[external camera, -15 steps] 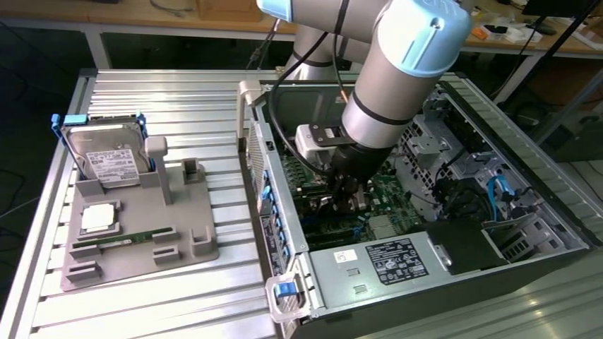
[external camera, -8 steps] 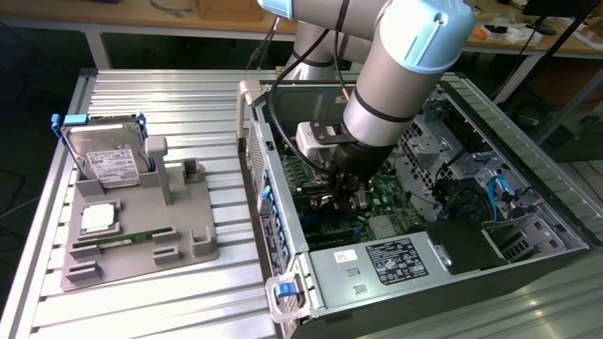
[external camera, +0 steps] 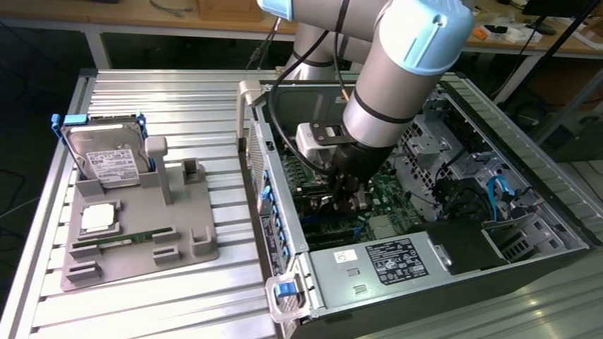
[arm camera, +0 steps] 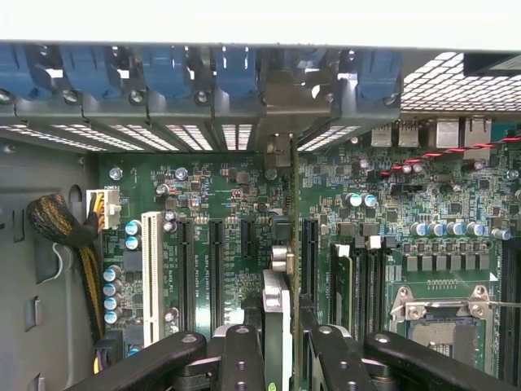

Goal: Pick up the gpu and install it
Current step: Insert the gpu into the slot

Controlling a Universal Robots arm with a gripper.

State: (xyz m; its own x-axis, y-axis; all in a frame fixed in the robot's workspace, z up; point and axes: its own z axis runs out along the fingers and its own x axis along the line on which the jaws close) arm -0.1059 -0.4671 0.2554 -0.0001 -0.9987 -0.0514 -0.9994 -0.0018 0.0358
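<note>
Wrist view: the jaws hold the gpu (arm camera: 279,314) right over the black slots (arm camera: 309,261). If it tips, it could miss its slot and scrape tiny parts. It looks like a thin dark card on edge, with silver bits. In the exterior view, the case (external camera: 275,187) is at 3 o'clock from the grey tray (external camera: 132,201).

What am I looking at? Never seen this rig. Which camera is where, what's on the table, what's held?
One robot arm with a claw. The exterior view is a camera off the arm; the wrist view rides on the wrist, looking past the claw at the motherboard. On the metal table lies an open PC case; at the exterior view's left, a grey holder carries a hard drive in a blue frame and a green RAM stick. The arm reaches into the case. The claw grips the gpu edge-on, near the expansion slots.
</note>
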